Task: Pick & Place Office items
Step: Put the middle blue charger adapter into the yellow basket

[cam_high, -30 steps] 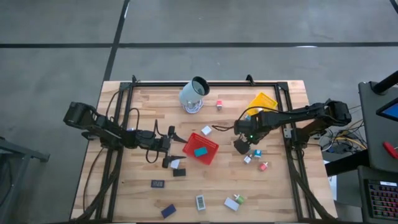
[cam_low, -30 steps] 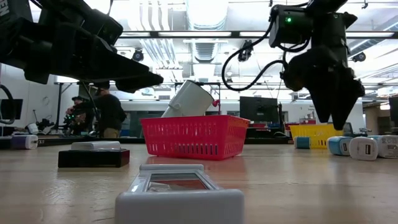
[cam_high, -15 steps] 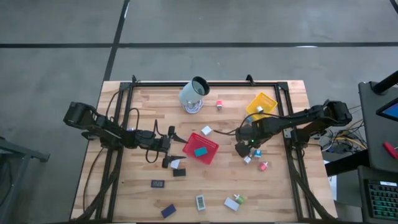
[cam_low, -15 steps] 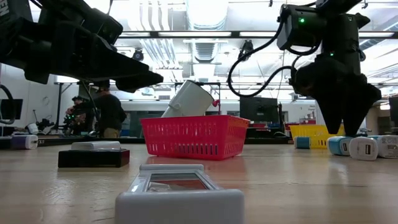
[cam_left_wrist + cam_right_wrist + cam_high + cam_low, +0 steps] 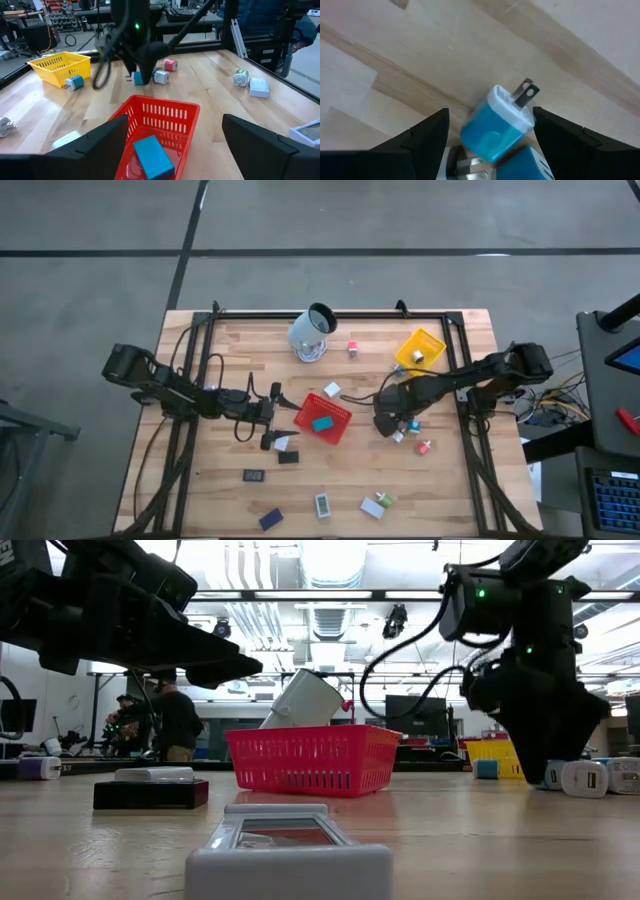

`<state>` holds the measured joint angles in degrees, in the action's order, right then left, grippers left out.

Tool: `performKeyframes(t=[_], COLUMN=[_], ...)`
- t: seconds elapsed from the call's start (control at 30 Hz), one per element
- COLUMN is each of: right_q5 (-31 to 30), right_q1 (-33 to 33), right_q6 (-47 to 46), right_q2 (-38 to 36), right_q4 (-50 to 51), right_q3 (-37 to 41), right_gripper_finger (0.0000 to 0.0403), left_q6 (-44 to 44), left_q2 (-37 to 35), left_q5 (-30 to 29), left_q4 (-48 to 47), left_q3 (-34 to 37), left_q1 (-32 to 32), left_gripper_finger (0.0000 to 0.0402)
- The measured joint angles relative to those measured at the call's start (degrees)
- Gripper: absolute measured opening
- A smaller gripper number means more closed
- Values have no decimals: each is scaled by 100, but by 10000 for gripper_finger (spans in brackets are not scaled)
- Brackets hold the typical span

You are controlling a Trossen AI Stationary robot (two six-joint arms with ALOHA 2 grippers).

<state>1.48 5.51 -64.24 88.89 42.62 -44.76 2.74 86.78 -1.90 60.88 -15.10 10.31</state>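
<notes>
My right gripper (image 5: 384, 423) (image 5: 490, 145) points down, open, low over a cluster of small office items right of the red tray. Its fingers stand on either side of a blue plug adapter with a white face and two prongs (image 5: 496, 123), which lies on the wood; no touch shows. A second blue piece (image 5: 526, 165) lies beside it. A white adapter (image 5: 161, 76) and a pink-red one (image 5: 170, 64) lie close by. My left gripper (image 5: 285, 433) waits open and level at the red mesh tray's (image 5: 340, 428) left side; a teal block (image 5: 152, 156) lies in that tray.
A yellow mesh tray (image 5: 428, 342) stands at the far right and a pale cup (image 5: 312, 332) lies tipped at the far middle. More small items lie near the front: black (image 5: 253, 475), dark blue (image 5: 270, 519), white (image 5: 322, 505), white and green (image 5: 377, 505).
My right gripper has come down toward the table over the blue adapter, drifting slightly toward the red tray and rolling a little about its own axis. Its fingers have stayed open.
</notes>
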Motion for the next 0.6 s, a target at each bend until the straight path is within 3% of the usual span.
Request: performKeyframes(t=[0.6], right_q5=[-66], right_q1=[127], right_q6=[-60], right_q2=[200], right_q4=[-106], right_q3=[-76], right_gripper_finger=[206], left_q6=[0], left_q2=[0], left_q5=[-1], left_q4=[37], left_q3=[14], left_q1=[4], left_gripper_finger=[328])
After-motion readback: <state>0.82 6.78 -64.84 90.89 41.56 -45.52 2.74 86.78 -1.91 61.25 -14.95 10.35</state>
